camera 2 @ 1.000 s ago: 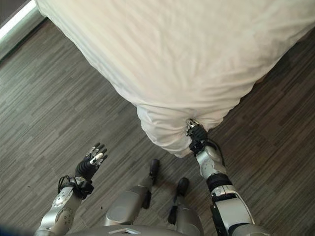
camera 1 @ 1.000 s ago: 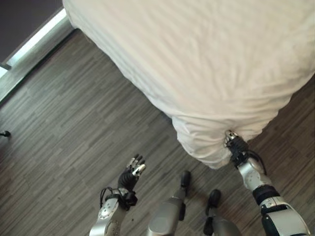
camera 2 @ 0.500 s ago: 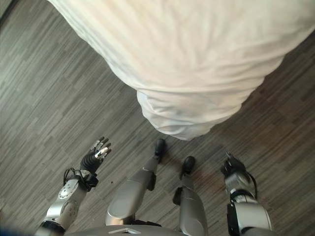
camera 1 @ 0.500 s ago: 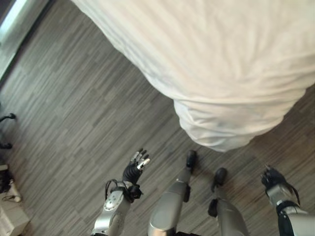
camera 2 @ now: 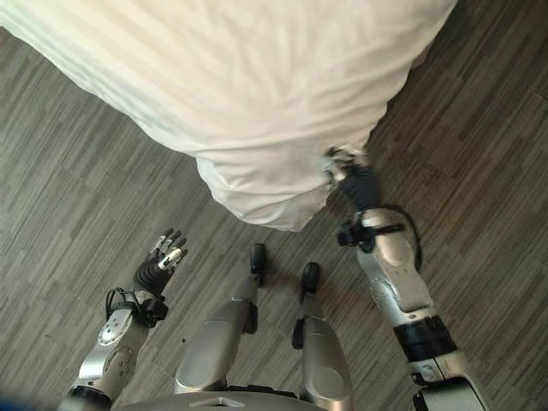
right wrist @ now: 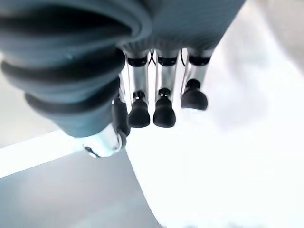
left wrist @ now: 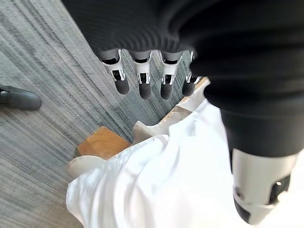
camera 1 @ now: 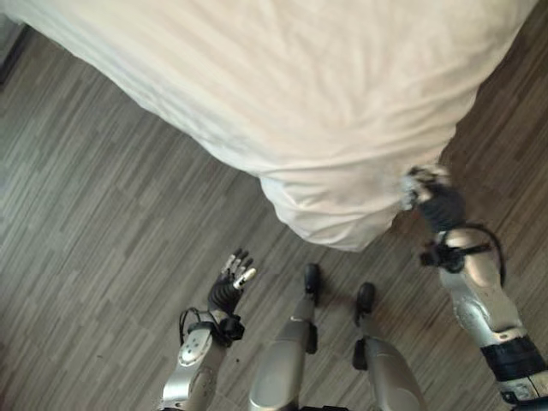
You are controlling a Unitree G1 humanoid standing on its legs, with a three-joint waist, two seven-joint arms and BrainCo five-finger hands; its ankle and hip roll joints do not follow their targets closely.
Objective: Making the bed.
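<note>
The right hand, fingers nearly closed and gripping the cloth, is lifting the duvet corner, while the left hand is held open over the floor.

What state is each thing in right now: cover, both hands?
White bed cover: spread over the bed, lightly wrinkled, its corner hanging bunched toward the grey wood-plank floor.
Right hand: at the edge of the hanging corner, fingers nearly closed, gripping the cloth.
Left hand: over the floor, apart from the bed, fingers relaxed, open, holding nothing.
</note>
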